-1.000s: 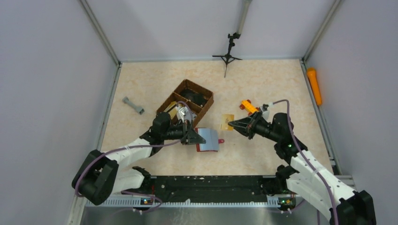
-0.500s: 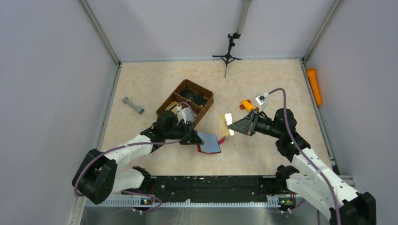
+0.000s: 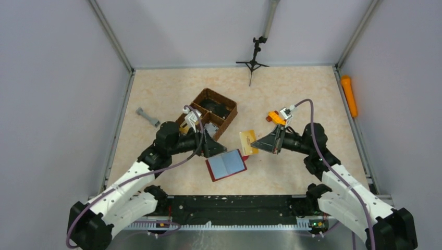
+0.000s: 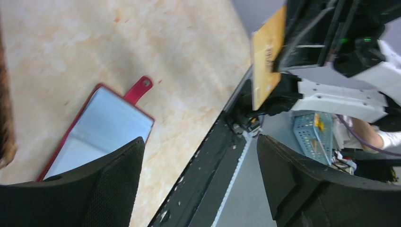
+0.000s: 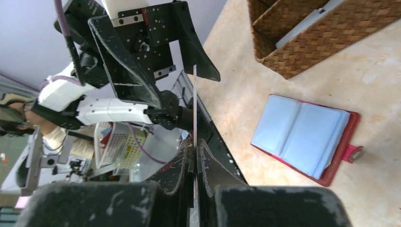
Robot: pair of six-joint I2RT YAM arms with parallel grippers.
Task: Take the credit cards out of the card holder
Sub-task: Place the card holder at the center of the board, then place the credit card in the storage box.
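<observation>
Card holder (image 3: pixel 226 165), open and flat on the table (image 3: pixel 292 94) just in front of the basket (image 3: pixel 208 110), pale blue sleeves facing up. I cannot tell whether more cards sit inside. My right gripper (image 3: pixel 254 143) pinches one tan card (image 3: pixel 247 142) by its edge, roughly flat, to the right of the basket. My left gripper (image 3: pixel 210 149) hangs with jaws wide and empty between the basket and the card holder. To do this step well, I would carry the card well clear and lay it flat before letting go. The card holder lies below and to the left of the closed jaws, touched by neither gripper.
</observation>
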